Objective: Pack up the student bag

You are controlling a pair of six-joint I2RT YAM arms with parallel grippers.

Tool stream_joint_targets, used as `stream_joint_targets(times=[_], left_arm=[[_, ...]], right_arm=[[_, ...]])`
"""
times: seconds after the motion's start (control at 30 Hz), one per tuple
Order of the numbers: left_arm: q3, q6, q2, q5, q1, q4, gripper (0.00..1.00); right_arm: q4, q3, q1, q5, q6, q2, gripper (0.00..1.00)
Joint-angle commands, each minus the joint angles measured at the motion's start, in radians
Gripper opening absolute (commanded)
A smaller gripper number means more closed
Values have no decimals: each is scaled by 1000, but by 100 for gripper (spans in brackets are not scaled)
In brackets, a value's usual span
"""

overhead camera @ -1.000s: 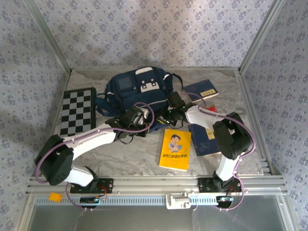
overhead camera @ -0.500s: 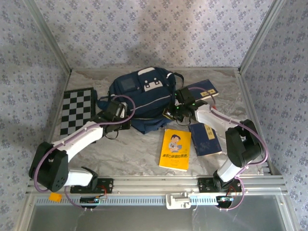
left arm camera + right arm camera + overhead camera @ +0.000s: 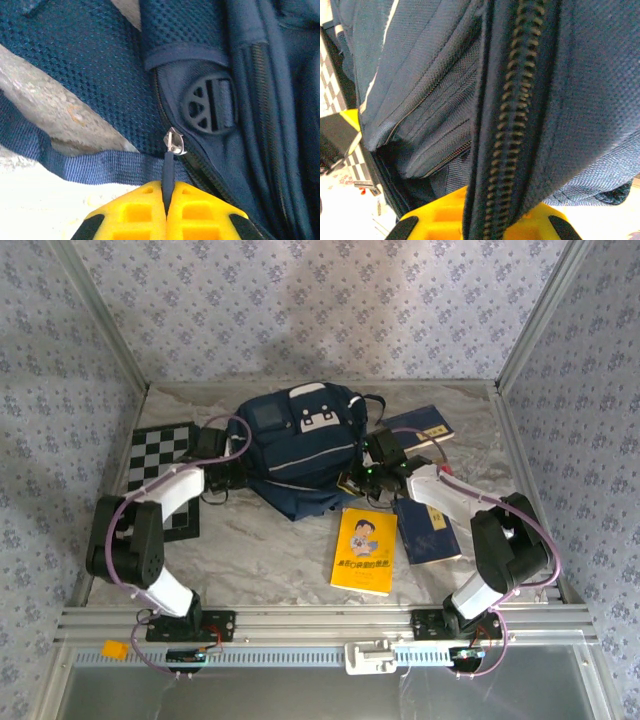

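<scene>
student bag (image 3: 300, 445) lying far-centre on desk (image 3: 270, 540), left jaws pinching zipper pull (image 3: 168, 170) at bag's left side, right jaws clamped on zippered seam (image 3: 505, 150) at bag's right edge, yellow book (image 3: 364, 550) just near of bag, blue book (image 3: 428, 530) right of it, chessboard (image 3: 150, 455) at left

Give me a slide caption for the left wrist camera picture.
Left gripper shut on the zipper pull of the student bag, beside a round black buckle.
</scene>
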Motion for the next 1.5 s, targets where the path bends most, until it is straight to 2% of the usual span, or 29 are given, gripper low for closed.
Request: stream_joint_targets(times=[0.0, 0.1, 0.17, 0.3, 0.43, 0.47, 0.57, 0.67, 0.77, 0.87, 0.93, 1.03, 1.17, 1.33, 1.47], left_arm=[[61, -33, 44, -19, 86, 33, 0], [92, -17, 68, 115, 110, 64, 0], [115, 3, 78, 149, 109, 58, 0], [161, 35, 110, 193, 111, 43, 0], [166, 46, 117, 172, 112, -24, 0], [156, 42, 110, 163, 112, -33, 3], [143, 40, 81, 151, 114, -75, 21], [129, 39, 31, 152, 114, -118, 36], [76, 12, -51, 161, 113, -150, 45], [-1, -46, -163, 200, 95, -139, 53], [-33, -78, -227, 201, 53, -162, 57], [-63, -143, -299, 200, -53, -207, 61], [-93, -251, -410, 117, -266, -241, 65], [-147, -396, -491, 66, -490, -185, 68], [-148, -464, -453, -19, -667, -151, 69]], right_arm=[[-21, 38, -2, -19, -29, -10, 0], [-4, 25, 24, 23, -3, -14, 0], [48, 18, 50, 45, 24, 6, 0], [96, 48, 86, 78, 76, 83, 0], [64, 99, 105, 98, 71, 137, 2], [51, 115, 108, 95, 62, 148, 8], [25, 122, 121, 109, 52, 144, 16], [-63, 152, 139, 144, -5, 110, 39], [-175, 159, 143, 176, -69, 60, 61], [-251, 122, 142, 202, -140, -20, 73], [-304, 91, 133, 204, -190, -70, 80], [-349, 27, 103, 190, -229, -141, 84], [-385, -62, 83, 150, -267, -238, 85], [-417, -190, 37, 103, -294, -335, 78], [-433, -286, -8, 99, -301, -431, 72]])
